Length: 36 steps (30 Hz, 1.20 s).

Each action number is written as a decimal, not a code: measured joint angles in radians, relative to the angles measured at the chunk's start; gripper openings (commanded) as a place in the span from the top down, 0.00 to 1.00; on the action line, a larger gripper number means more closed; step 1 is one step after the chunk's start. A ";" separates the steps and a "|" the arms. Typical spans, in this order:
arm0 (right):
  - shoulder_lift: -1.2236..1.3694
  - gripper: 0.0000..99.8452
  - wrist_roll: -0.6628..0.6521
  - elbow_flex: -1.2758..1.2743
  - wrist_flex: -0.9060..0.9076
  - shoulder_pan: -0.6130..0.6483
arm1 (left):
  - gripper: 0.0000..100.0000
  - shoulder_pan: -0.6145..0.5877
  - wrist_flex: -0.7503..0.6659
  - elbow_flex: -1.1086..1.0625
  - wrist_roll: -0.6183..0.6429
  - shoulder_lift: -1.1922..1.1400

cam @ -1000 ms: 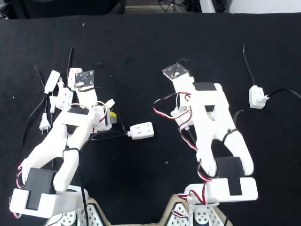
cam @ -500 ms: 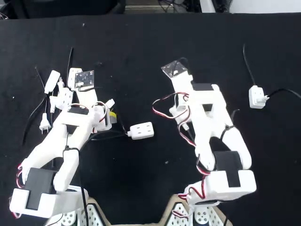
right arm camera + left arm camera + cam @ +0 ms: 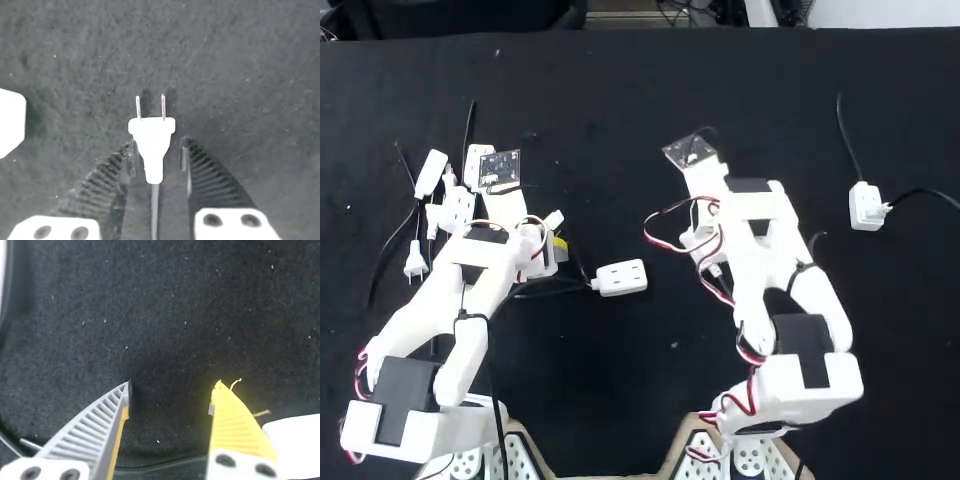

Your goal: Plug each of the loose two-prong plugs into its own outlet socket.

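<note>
While the right gripper (image 3: 158, 144) stands released with its jaws parted, a white two-prong plug (image 3: 151, 142) lies flat between its fingers (image 3: 205, 180). The prongs point away from the wrist and the cord (image 3: 153, 210) runs back toward it. One finger sits against the plug's body, or very nearly so; the other stands clear. Farther off to one side a white block (image 3: 9, 122) rests on the black table (image 3: 250, 60). The left gripper (image 3: 170, 387) is likewise spread wide, with a white piece (image 3: 295, 427) just beside its yellow finger (image 3: 235, 425). In the high view an outlet socket (image 3: 620, 277) lies between the arms, another outlet (image 3: 867, 207) lies well beyond the right arm, and a cluster of white sockets and plugs (image 3: 457, 208) lies outside the left arm.
</note>
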State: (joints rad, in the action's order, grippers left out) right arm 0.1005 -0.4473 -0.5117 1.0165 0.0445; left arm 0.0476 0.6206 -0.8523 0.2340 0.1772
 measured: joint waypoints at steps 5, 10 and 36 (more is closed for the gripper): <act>0.058 0.92 0.000 0.003 -0.005 0.011 | 0.74 0.000 0.000 0.000 0.000 0.000; 0.057 0.99 0.000 0.014 -0.008 0.009 | 0.74 0.000 0.000 0.000 0.000 0.000; -0.040 0.99 0.000 -0.032 0.038 -0.026 | 0.74 0.000 0.000 0.000 0.000 0.000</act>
State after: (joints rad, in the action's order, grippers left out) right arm 0.0606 -0.4473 -0.5439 1.0549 0.0184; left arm 0.0476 0.6206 -0.8523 0.2340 0.1772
